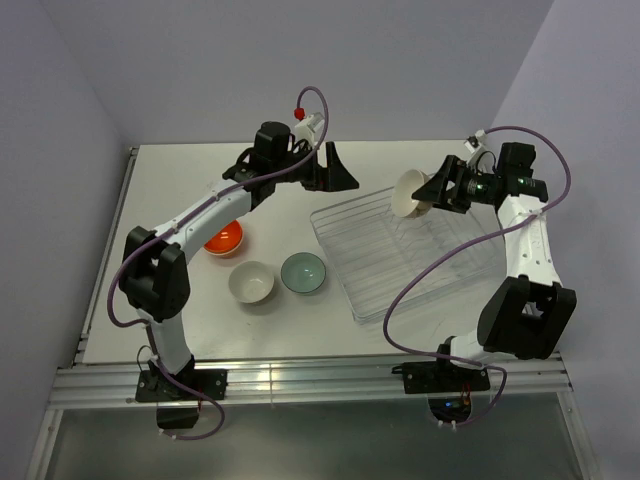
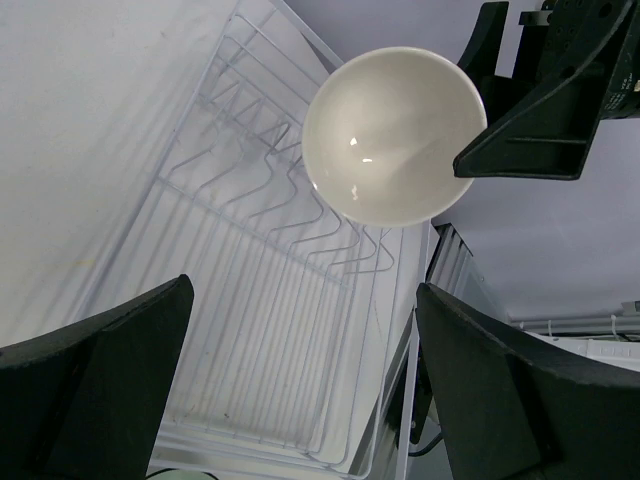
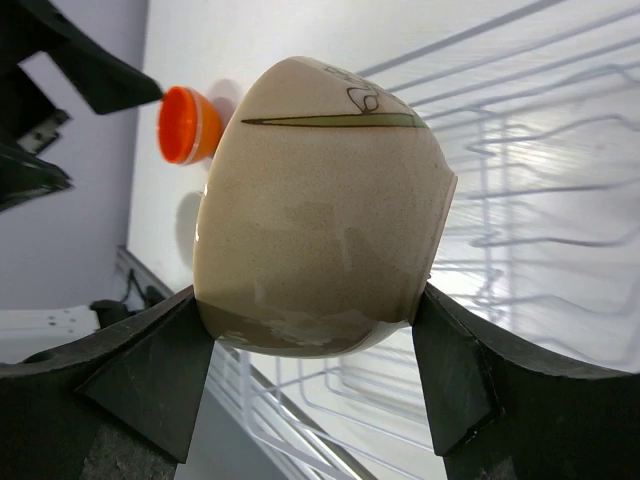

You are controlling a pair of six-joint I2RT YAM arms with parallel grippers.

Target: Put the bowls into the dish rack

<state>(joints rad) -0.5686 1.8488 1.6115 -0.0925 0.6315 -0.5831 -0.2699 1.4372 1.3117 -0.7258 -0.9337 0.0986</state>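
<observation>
My right gripper (image 1: 432, 190) is shut on a cream bowl (image 1: 409, 193), holding it tipped on its side above the far end of the clear dish rack (image 1: 385, 262). In the right wrist view the bowl (image 3: 320, 200) sits between both fingers (image 3: 150, 370), with a green line on its outside. My left gripper (image 1: 335, 170) is open and empty, raised to the left of the rack's far corner. Its wrist view shows the held bowl's inside (image 2: 395, 135) above the rack (image 2: 260, 330). An orange bowl (image 1: 224, 238), a cream bowl (image 1: 251, 282) and a mint green bowl (image 1: 303, 272) stand on the table left of the rack.
The rack holds nothing; wire dividers (image 2: 290, 190) stand in its middle and right part. The orange bowl also shows in the right wrist view (image 3: 185, 125). The table's left edge has a metal rail (image 1: 105, 260). Purple walls close in behind and on both sides.
</observation>
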